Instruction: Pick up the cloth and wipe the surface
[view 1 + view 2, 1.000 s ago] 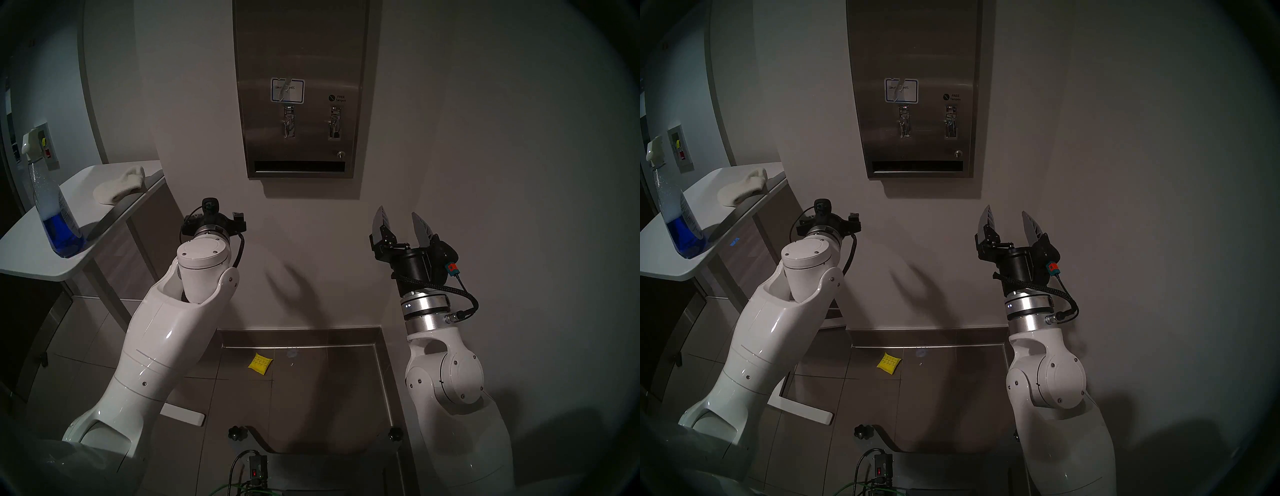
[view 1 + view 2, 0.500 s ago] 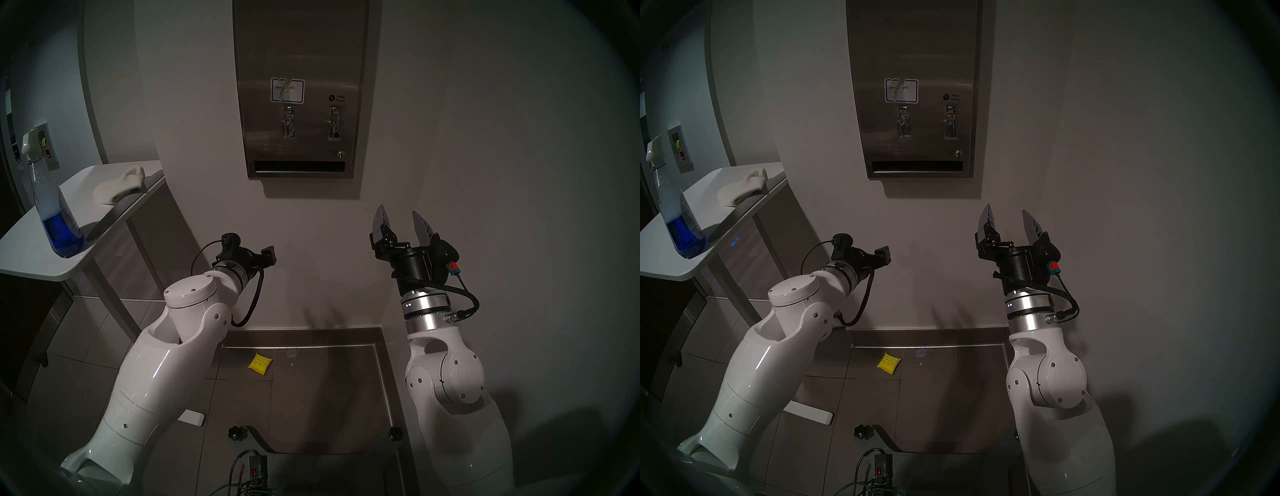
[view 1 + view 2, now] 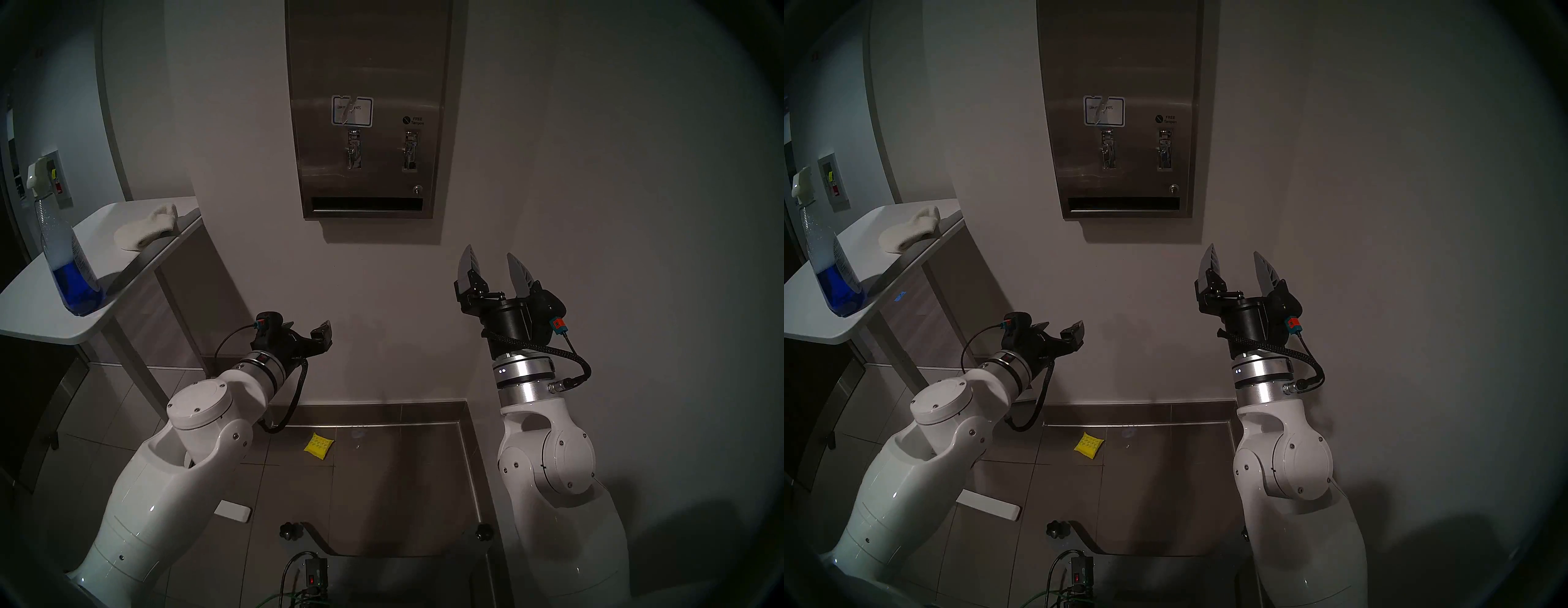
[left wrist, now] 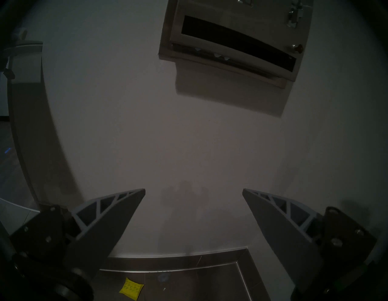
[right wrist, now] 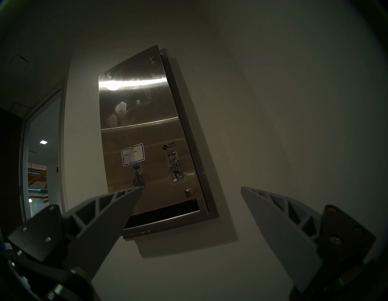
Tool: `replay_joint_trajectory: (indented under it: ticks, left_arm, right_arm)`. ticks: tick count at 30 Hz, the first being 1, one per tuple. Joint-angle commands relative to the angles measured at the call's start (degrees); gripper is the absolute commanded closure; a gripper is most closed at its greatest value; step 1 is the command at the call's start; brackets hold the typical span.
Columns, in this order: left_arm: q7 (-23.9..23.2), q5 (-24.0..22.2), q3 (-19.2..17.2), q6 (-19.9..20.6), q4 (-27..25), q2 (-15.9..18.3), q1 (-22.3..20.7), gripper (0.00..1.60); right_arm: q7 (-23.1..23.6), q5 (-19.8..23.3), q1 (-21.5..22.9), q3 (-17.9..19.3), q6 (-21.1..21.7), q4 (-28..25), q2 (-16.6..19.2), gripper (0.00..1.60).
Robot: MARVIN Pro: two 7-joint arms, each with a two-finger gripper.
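The cream-white cloth [image 3: 146,231] lies crumpled on the white side table [image 3: 38,314] at the left; it also shows in the head right view [image 3: 909,231]. The stainless-steel dispenser [image 3: 369,63] hangs on the wall ahead, with two levers, a blue-bordered label and a dark slot. My left gripper [image 3: 307,333] is open and empty, low near the wall, below and to the right of the table; its wrist view [image 4: 194,190] faces the bare wall under the dispenser [image 4: 231,16]. My right gripper [image 3: 488,251] is open and empty, pointing up, below and right of the dispenser [image 5: 147,134].
A spray bottle with blue liquid [image 3: 68,263] stands on the table's near end. A small yellow quilted pad [image 3: 318,446] lies on the tiled floor by the wall. A metal baseboard [image 3: 365,409] runs along the wall foot. My base and cables [image 3: 314,573] sit at the bottom.
My left arm has swung down and to the right, away from the table, its open gripper now lower by the wall. My right gripper has risen slightly. The cloth has not moved.
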Motion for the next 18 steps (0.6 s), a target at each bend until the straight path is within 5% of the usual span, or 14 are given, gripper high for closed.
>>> replay_joint_trajectory:
  ticks: [1,18]
  left_arm:
    - [-6.15,2.8,-3.7,-7.74,-1.08,-0.51,1.98,0.0]
    - [-14.36,0.76,-5.47,-18.06,2.47,-3.05,2.37,0.0]
  right_arm:
    - [-0.02,-0.23,0.41,-0.1,-0.09,-2.68,-0.13,0.0]
    - [-0.09,-0.52,0.12,0.0,0.46,-3.16,-0.38,0.0]
